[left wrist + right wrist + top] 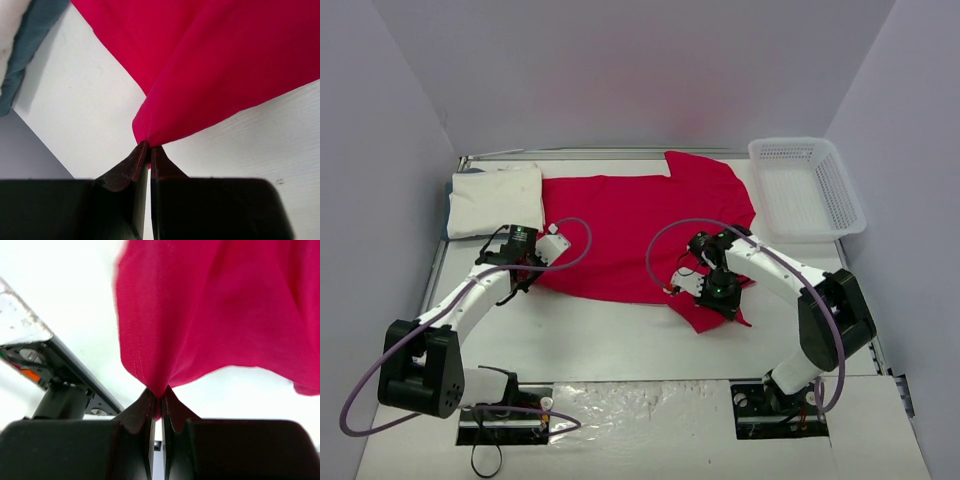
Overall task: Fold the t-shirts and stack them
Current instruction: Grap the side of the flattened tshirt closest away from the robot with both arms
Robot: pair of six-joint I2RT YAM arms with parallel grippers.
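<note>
Two pinches hold the red t-shirt (630, 225), which lies spread across the middle of the worktop (620, 340). My left fingers (144, 153) are clenched on its near edge at about eight o'clock, my right fingers (149, 401) at about five o'clock. Gripping both near corners should let me lift that edge evenly and carry it toward twelve o'clock for a fold. The white t-shirt (498, 200) sits folded at ten o'clock, on top of a folded blue-grey garment. The basket (810, 185) stands at two o'clock.
</note>
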